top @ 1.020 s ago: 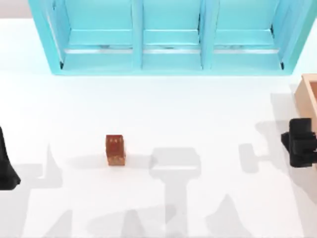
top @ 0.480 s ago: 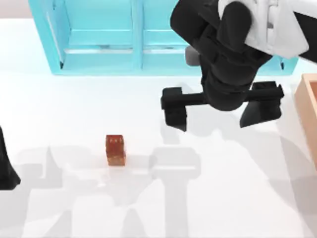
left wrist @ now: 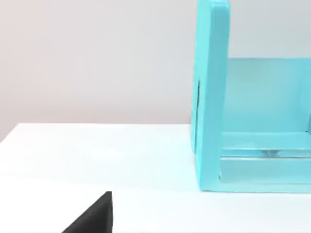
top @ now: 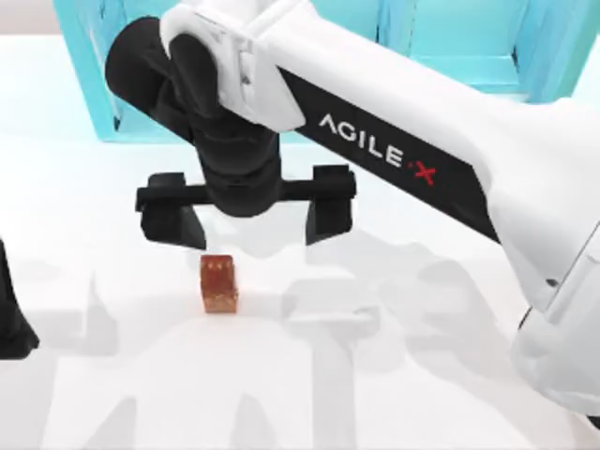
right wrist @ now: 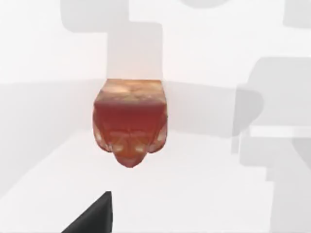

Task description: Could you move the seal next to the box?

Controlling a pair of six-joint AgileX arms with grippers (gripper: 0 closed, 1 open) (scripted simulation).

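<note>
The right gripper, fingers spread wide, hovers left of centre in the top view, just above the seal, which stands alone on the white table. Descending off-centre, one finger could topple the narrow seal.

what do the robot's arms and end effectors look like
The right arm has a glossy white shell with white "AGILE·X" lettering on a black panel, its X red, and a rounded black wrist. The right end effector is matte black: a crossbar with two blocky fingers. The left arm appears black.
</note>
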